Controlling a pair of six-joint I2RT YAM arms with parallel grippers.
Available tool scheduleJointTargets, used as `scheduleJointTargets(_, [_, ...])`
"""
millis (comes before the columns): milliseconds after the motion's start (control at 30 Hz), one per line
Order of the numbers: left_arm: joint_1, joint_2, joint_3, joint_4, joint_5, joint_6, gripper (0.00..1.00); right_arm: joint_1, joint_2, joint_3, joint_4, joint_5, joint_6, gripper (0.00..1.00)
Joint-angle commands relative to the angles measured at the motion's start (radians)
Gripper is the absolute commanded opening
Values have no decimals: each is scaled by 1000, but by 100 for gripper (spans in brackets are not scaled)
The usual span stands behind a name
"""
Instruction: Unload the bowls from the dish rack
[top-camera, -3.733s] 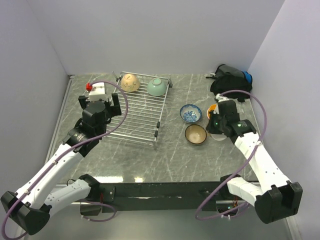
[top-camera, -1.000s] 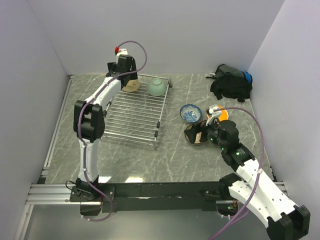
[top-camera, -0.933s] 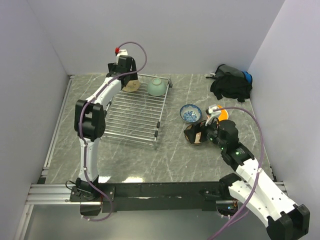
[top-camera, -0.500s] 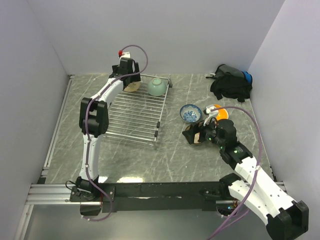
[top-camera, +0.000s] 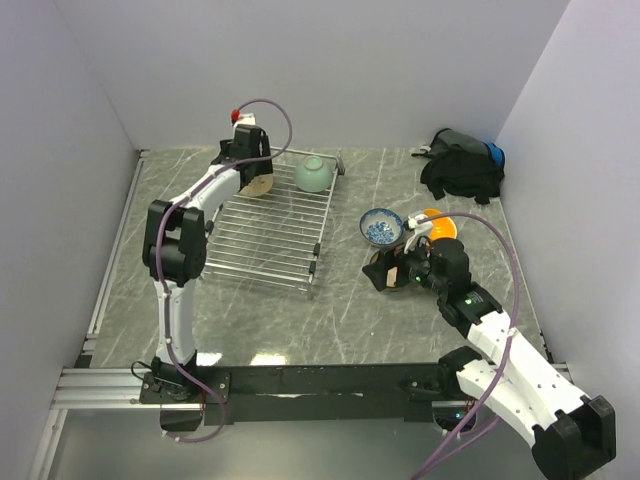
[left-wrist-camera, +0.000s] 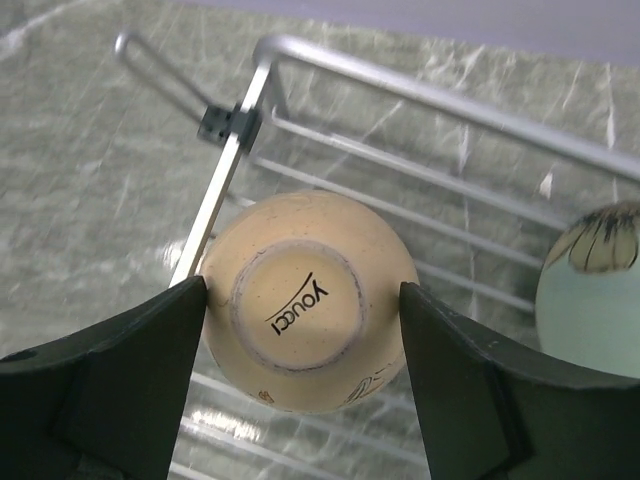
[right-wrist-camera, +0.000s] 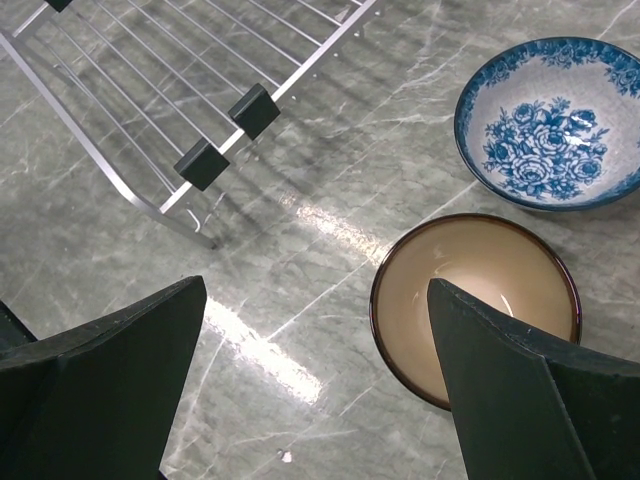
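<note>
A tan bowl (left-wrist-camera: 305, 300) lies upside down at the far left corner of the dish rack (left-wrist-camera: 400, 170), its foot ring facing my left wrist camera. My left gripper (left-wrist-camera: 300, 292) is shut on it, one finger pressed against each side. From above, the tan bowl (top-camera: 260, 186) shows under the left gripper (top-camera: 250, 172), with a pale green bowl (top-camera: 313, 173) beside it on the rack (top-camera: 270, 240). My right gripper (right-wrist-camera: 315, 290) hangs open over a dark brown bowl (right-wrist-camera: 470, 305) standing upright.
A white bowl with blue pattern (top-camera: 381, 226) and an orange bowl (top-camera: 438, 226) stand on the table right of the rack. A black bag (top-camera: 462, 168) lies at the back right. The rack's black feet (right-wrist-camera: 230, 135) are close to the right gripper.
The left gripper's fingers have closed in against the tan bowl, and the wrist has come down and moved well toward the back of the rack. The right gripper has edged left, away from the orange bowl.
</note>
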Motion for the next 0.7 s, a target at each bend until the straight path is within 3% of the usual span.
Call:
scheduleJointTargets(0, [5,-117,-94,-73,-34,-22,76,8,-25,-6,49,-17,-5,100])
scheduleJointTargets(233, [-19,-291,-246,-143,-77,-43,81,9,-31,-8,56,-33,-4,100])
scheduleJointTargets(467, [-111,-357,-186,-274,-253,33,93,14,-54,-11,59,-33,-5,100])
scheduleJointTargets(567, [-163,-332,-139,-332,-317,72,99,12,-63,-14,57,-33,-2,100])
scheduleJointTargets(667, [-209,-273,-76,-387,-405,110,99,12,-68,-15,57,-36,-2,100])
